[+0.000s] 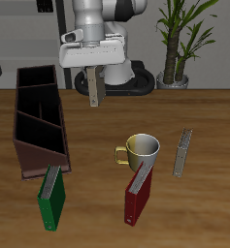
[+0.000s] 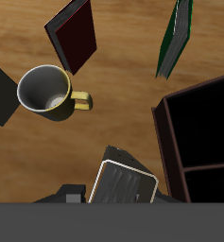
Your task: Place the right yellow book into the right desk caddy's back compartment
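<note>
grey-yellow book (image 1: 94, 86), dark brown caddy (image 1: 39, 121), red book (image 1: 138, 194), green book (image 1: 52, 199).

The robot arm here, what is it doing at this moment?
The gripper holds the right yellow book hanging upright in the air, above the table beside the right desk caddy. The book is not yet in the back compartment. A mug, a red book, a green book and another yellow book rest on the table.

Your arm (image 1: 107, 17) shows bulky, rounded white-grey segments with dark joints between them. Below sits your hand (image 1: 94, 76), a boxy white block with a small dark mark on its face.
</note>
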You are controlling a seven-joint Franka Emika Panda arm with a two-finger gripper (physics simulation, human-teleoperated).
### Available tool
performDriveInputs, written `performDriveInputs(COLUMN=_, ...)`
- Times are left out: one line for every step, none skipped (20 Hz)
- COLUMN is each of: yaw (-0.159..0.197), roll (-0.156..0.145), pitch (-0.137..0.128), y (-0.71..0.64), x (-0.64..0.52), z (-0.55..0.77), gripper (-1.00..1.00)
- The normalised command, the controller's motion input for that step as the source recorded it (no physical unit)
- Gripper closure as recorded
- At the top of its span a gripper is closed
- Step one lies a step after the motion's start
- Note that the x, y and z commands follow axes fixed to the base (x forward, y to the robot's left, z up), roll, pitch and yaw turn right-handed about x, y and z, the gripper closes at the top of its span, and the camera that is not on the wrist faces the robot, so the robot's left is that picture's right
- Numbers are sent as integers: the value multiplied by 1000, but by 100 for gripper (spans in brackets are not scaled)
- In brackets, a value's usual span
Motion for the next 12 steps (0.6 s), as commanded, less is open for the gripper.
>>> performDriveInputs(yaw=108, roll=-142, pitch=-3, y=-370, x=-65, z=83, gripper=100)
performDriveInputs(yaw=131, roll=-45, pitch=39, y=-184, x=-15, z=10, gripper=100)
performDriveInputs(yaw=97, roll=-124, pitch=1, y=-267, x=-50, z=96, gripper=100)
performDriveInputs(yaw=108, roll=-58, pitch=-27, y=-180, x=-69, z=118, gripper=100)
performDriveInputs(yaw=80, roll=-119, pitch=-20, y=-305, x=-166, z=212, gripper=100)
performDriveInputs(yaw=17, roll=-28, pitch=6, y=-99, x=-60, z=85, gripper=100)
performDriveInputs(yaw=0, roll=0, pitch=0, y=129, x=-216, z=12, gripper=100)
performDriveInputs(yaw=136, roll=-187, pitch=-29, y=-636, x=-170, z=229, gripper=100)
performDriveInputs(yaw=68, roll=-51, pitch=4, y=-110, x=-250, z=49, gripper=100)
performDriveInputs(yaw=102, roll=-82, pitch=-60, y=-280, x=-138, z=118, gripper=100)
performDriveInputs(yaw=21, roll=-47, pitch=-7, y=-97, x=-141, z=2, gripper=100)
performDriveInputs(yaw=0, roll=-68, pitch=72, y=-266, x=-88, z=-23, gripper=100)
